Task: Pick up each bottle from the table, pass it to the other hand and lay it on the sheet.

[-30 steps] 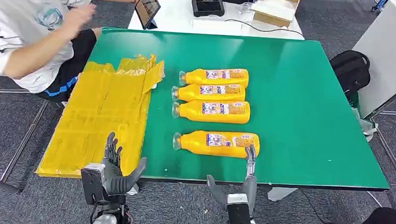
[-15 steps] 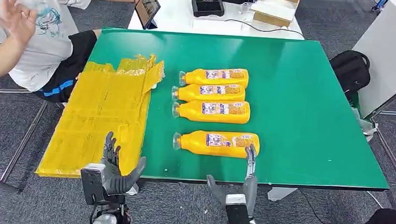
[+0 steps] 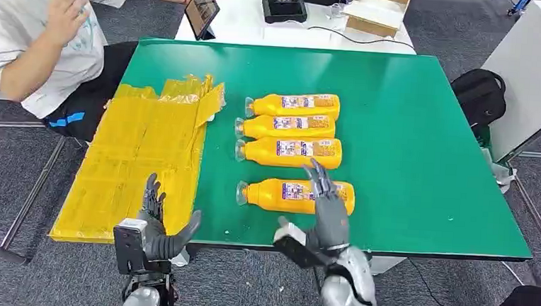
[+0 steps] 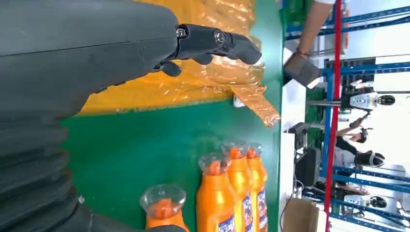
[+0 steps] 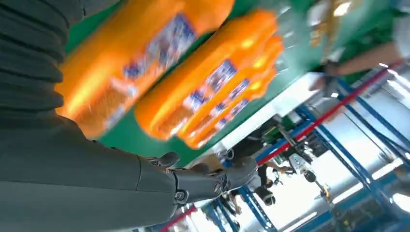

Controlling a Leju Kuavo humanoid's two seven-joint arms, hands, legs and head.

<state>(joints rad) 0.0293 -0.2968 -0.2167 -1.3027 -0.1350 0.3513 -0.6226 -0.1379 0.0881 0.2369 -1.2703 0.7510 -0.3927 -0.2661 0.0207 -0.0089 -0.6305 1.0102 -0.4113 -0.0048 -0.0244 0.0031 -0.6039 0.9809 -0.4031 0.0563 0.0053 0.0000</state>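
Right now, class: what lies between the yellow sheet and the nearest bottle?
In the head view, only bare green table separates the yellow sheet from the nearest bottle; nothing lies there.

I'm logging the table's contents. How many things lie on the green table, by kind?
Bottles: 4, nearest, then
Sheet: 1
Total: 5
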